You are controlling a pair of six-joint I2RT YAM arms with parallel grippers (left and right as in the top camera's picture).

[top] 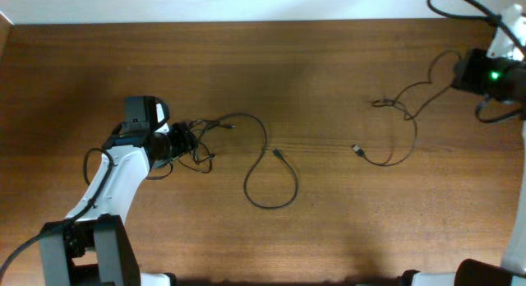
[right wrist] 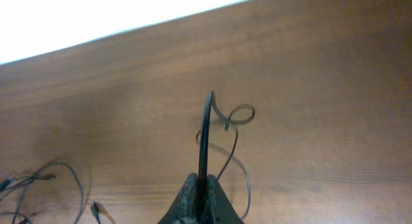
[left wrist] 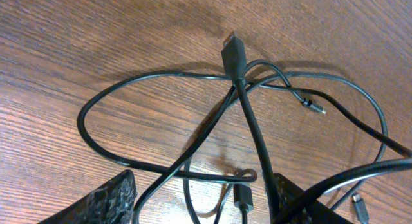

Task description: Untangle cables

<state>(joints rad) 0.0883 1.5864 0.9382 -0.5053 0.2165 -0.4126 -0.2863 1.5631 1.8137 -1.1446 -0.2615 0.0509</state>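
The left gripper (left wrist: 203, 201) sits low over the wooden table (top: 329, 237) with its two fingers (left wrist: 109, 201) spread well apart. It pinches nothing. Several strands of the tangled cables (left wrist: 193, 130) run through the gap between the fingers, and one strand crosses the tip of the right-hand finger. Just ahead of the fingers, a thicker cord climbs over the others and ends in a black plug (left wrist: 233, 53) that lies on top of a crossing strand. To its right lies a small silver-tipped plug (left wrist: 314, 108). Around these, one strand sweeps left in a wide flat loop on the wood.

In the overhead view the tangle is bunched right at the gripper's tip, on the left side of the table. From it the looping cable (top: 246, 187) runs out to the right, bends down into a large open loop and ends in a free plug near the table's middle.

The right gripper (right wrist: 201, 199) is far off at the right rear corner, its fingers pressed together on the pinched cable (right wrist: 206, 134). That cord rises from the fingertips in a tight arch, drops into a small curl and settles on the wood. From above, it trails left from the gripper through a small knot, then curves down to a plug, well apart from the left tangle.
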